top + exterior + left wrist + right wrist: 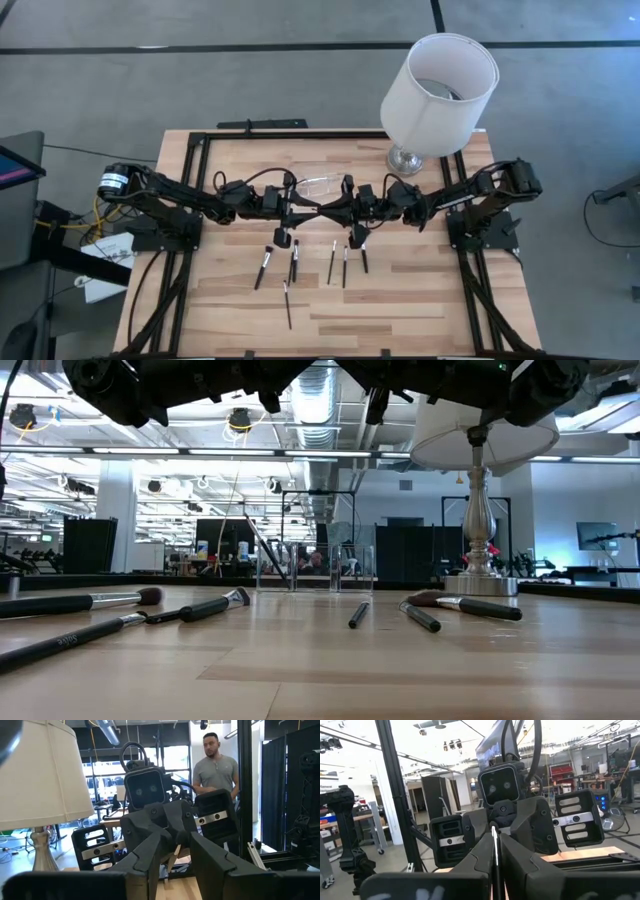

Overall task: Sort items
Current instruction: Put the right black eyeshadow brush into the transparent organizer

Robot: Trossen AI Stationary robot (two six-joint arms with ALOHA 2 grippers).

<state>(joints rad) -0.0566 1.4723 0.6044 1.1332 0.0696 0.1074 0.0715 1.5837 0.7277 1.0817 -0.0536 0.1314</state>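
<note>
The left gripper [312, 205] hovered mid-table, fingers [150, 851] partly open near one brush [494, 851], apparently for a handover. Opposite, the right gripper [334, 208] pinched that brush. Other brushes [264, 267] lay loose toward the table's [420, 300] front edge, awaiting sorting beside a lamp [437, 92].
</note>
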